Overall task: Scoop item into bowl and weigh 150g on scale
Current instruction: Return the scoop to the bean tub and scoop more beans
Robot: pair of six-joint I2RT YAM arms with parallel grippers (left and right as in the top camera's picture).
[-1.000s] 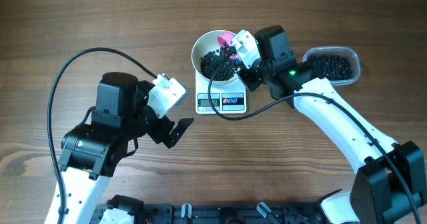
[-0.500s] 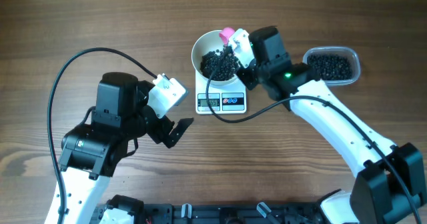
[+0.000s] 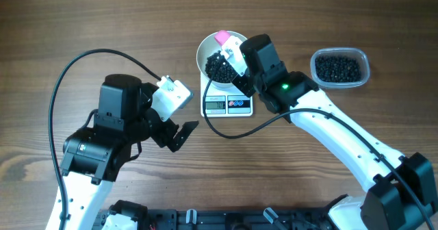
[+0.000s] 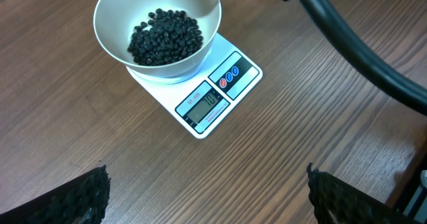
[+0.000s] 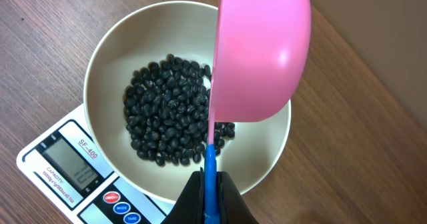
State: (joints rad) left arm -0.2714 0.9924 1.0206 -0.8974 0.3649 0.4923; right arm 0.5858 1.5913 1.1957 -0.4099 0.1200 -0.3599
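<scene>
— As the right wrist camera looks down along its own fingers, what is the right gripper (image 5: pixel 210 201) doing?

— It is clenched on the thin blue handle (image 5: pixel 210 167) of a pink scoop (image 5: pixel 260 51). The scoop stands out ahead of the fingertips, turned on edge. Its rounded back faces the camera, so its inside is hidden.

— And where are the black beans (image 5: pixel 167 124)?

— A loose dark pile lies in the bottom of the white bowl (image 5: pixel 107 71), just ahead of that gripper and below the scoop. The scoop hangs over the bowl's right side as the gripper sees it. I cannot tell whether it touches the rim.

— Is the bowl on the scale (image 5: pixel 63 161)?

— Yes, it sits on the platform. The display and three buttons show on the side nearer the gripper, to its left. The digits are too small to read.

— Any beans elsewhere?

— From overhead, a clear tub (image 3: pixel 367 69) holding more of them stands behind the right gripper, out beside its arm and well apart from the bowl.

— The left gripper (image 4: pixel 207 191)?

— Released, jaws spread wide with nothing between them. It hovers above the wooden table (image 4: pixel 320 117). The bowl and scale are ahead of it, well apart from its fingertips. A thick black cable (image 4: pixel 360 49) crosses ahead of it to the right.
</scene>
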